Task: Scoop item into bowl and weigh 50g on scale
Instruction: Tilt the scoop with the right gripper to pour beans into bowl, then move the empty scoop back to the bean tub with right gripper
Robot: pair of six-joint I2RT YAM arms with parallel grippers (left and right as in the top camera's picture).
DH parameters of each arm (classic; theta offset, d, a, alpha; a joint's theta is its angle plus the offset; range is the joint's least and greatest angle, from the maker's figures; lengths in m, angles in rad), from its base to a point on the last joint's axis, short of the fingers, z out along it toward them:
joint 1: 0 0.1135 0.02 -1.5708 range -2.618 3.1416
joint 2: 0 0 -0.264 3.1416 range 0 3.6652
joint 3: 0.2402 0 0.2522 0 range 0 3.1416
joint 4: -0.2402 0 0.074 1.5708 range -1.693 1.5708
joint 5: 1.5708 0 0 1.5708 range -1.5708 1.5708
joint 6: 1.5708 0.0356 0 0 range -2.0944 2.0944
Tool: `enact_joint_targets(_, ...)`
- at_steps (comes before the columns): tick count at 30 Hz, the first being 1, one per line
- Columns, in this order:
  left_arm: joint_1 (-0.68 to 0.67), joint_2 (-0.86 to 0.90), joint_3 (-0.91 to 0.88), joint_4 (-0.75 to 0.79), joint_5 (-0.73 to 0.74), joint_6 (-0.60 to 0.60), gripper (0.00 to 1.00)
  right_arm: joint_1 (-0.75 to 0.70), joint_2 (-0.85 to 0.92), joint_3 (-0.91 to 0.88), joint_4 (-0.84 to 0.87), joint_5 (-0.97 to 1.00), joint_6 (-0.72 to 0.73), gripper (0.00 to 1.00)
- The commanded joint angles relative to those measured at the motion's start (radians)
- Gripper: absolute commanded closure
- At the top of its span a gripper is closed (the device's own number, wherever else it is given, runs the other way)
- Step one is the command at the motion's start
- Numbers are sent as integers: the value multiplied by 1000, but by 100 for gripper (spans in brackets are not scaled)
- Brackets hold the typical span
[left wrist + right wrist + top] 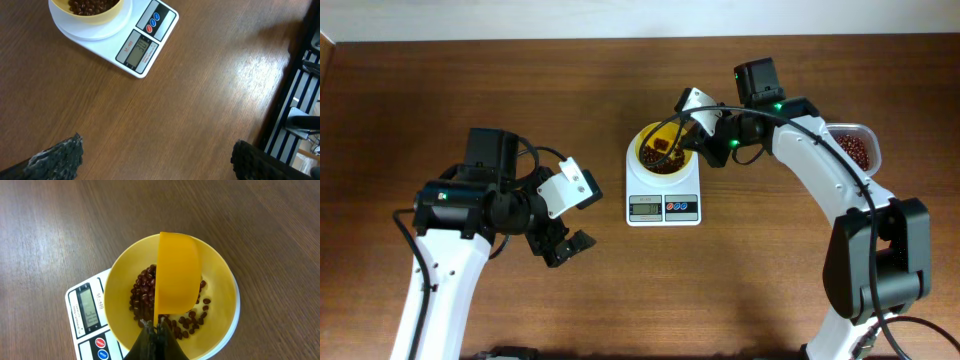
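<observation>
Brown wooden table (520, 100), both my arms over it. My left gripper (563, 247) hung over bare wood left of the scale, fingers spread wide and holding nothing; from its wrist camera the two dark fingertips (60, 155) stood well apart at the bottom corners, with the scale and bowl up at the top left. My right gripper (705, 125) reached in from the right over the bowl, clenched on the near end of the yellow scoop (177, 275). A clear plastic tub (855, 145) sat at the right edge beside my right arm, with red-brown beans in it, well apart from the scale. The white scale (663, 208) lay mid-table, its grey screen (139, 49) and red and blue buttons (153, 20) on the side nearest me; digits reading about 30. The pale yellow bowl (220, 280) stood on the scale's platform, covering most of it. The scoop hung inside the bowl's rim, tipped so its rounded back faced the wrist camera. Dark beans (142, 295) lay loose on the bowl's floor, directly beneath the scoop and spilling out to either side of it, more on the left.
</observation>
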Motion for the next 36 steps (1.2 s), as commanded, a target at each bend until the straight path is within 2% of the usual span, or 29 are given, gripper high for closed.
enact_joint_targets(1,-4,-4,13,-1,18,16,1,10,-6,-7,2,20,-14,96)
enact_joint_targets(9,-4,-4,13,-1,18,16,1,10,-56,19,3,22,-14,96)
enact_joint_targets(16,-4,-4,13,-1,18,16,1,16,-95,13,-13,121,-14,96)
enact_joint_targets(22,-4,-4,13,-1,18,16,1,83,-102,10,-4,336,-15,96)
enact_joint_targets(36,-4,-4,13,-1,18,16,1,108,-232,24,-51,342,-11,96)
